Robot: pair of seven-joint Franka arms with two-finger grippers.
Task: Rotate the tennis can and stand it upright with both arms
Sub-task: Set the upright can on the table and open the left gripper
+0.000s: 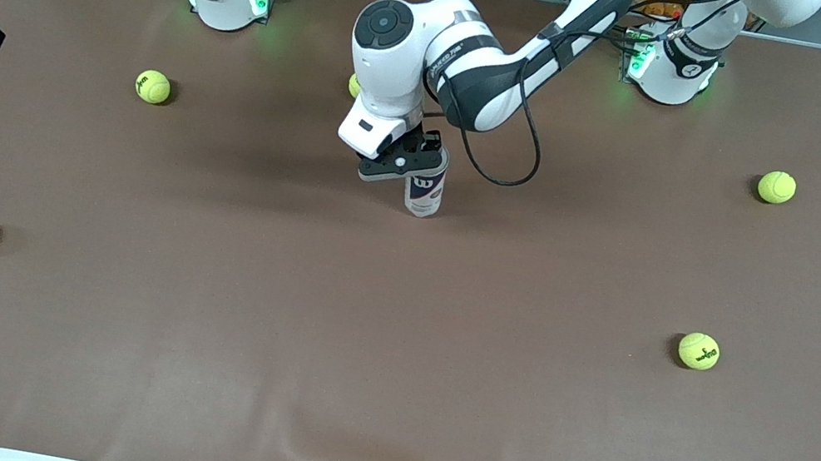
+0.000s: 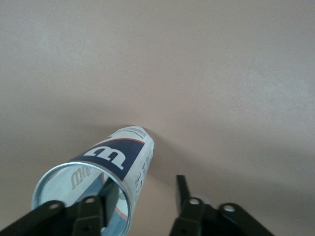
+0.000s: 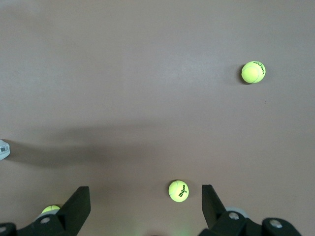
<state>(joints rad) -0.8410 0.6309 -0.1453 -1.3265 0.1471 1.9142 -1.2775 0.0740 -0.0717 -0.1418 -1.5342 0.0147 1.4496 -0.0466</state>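
the tennis can point(image 1: 425, 192) stands upright mid-table, the left gripper point(image 1: 408, 158) spread open around its rim, one finger inside the mouth. pulling away crooked could likely topple it. the right gripper point(image 3: 145, 206) waits open, raised. tennis balls point(image 1: 153, 86) lie well apart.
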